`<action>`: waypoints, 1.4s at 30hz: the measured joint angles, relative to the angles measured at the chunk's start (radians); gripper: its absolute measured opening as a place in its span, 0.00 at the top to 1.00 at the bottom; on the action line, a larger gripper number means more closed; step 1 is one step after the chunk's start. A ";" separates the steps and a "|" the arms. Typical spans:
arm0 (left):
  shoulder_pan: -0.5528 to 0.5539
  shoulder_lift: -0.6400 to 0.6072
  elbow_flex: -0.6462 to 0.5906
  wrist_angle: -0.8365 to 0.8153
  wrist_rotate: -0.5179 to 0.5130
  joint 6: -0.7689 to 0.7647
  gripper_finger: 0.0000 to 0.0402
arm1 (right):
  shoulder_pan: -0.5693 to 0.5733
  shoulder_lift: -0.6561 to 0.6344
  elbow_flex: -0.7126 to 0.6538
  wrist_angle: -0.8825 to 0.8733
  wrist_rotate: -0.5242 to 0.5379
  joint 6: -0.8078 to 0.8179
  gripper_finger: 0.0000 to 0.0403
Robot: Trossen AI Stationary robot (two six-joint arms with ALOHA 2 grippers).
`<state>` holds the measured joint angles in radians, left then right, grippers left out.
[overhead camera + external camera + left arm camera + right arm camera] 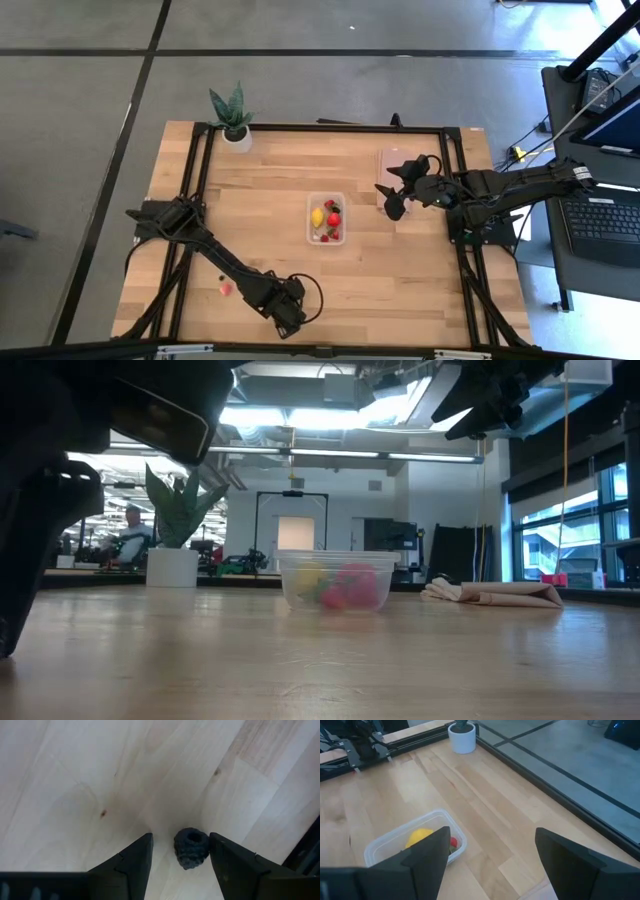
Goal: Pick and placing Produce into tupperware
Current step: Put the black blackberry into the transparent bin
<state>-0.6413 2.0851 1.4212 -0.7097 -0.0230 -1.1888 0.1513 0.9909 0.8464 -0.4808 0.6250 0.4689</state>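
Note:
A small dark berry (191, 848) lies on the wooden table close to its near edge. My left gripper (181, 836) (290, 314) points down over it, open, one finger on each side of the berry. The clear tupperware (326, 217) (415, 845) stands mid-table and holds a yellow lemon (317, 215) and red strawberries (333, 219). A pinkish piece (226, 288) lies on the table beside the left arm. My right gripper (393, 196) (492, 835) hangs open above the table, right of the tupperware, holding nothing. My left gripper comes at the dark berry from above, pointing down, with the berry standing on the table between its fingers. One finger (225, 857) is right beside the berry and I cannot tell whether it touches. The other finger (137, 857) stands clear of it.
A green potted plant (232, 118) stands at the far left corner. A folded pinkish cloth (392, 163) lies under the right gripper's far side. The dark frame rail (307, 852) along the table's near edge runs close to the left gripper.

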 joint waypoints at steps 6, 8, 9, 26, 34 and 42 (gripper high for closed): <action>0.000 0.009 0.001 -0.004 0.004 -0.006 0.54 | 0.000 0.000 0.000 0.001 0.000 -0.001 0.27; 0.000 0.012 0.006 -0.012 0.011 -0.003 0.56 | 0.000 0.000 0.000 0.000 0.000 -0.001 0.27; 0.001 0.012 0.006 -0.013 0.017 -0.002 0.57 | 0.000 0.000 0.000 0.000 0.000 -0.001 0.27; 0.013 0.006 0.004 -0.041 0.032 0.017 0.75 | 0.000 0.000 0.000 -0.001 0.000 -0.001 0.27; 0.055 -0.054 -0.007 -0.088 0.006 0.123 0.80 | 0.000 0.000 0.000 -0.003 0.000 -0.001 0.27; 0.168 -0.130 -0.003 -0.102 -0.011 0.282 0.79 | 0.000 0.000 0.000 -0.002 0.000 -0.001 0.27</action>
<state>-0.4737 1.9548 1.4185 -0.8119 -0.0343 -0.9071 0.1513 0.9909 0.8467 -0.4831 0.6249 0.4675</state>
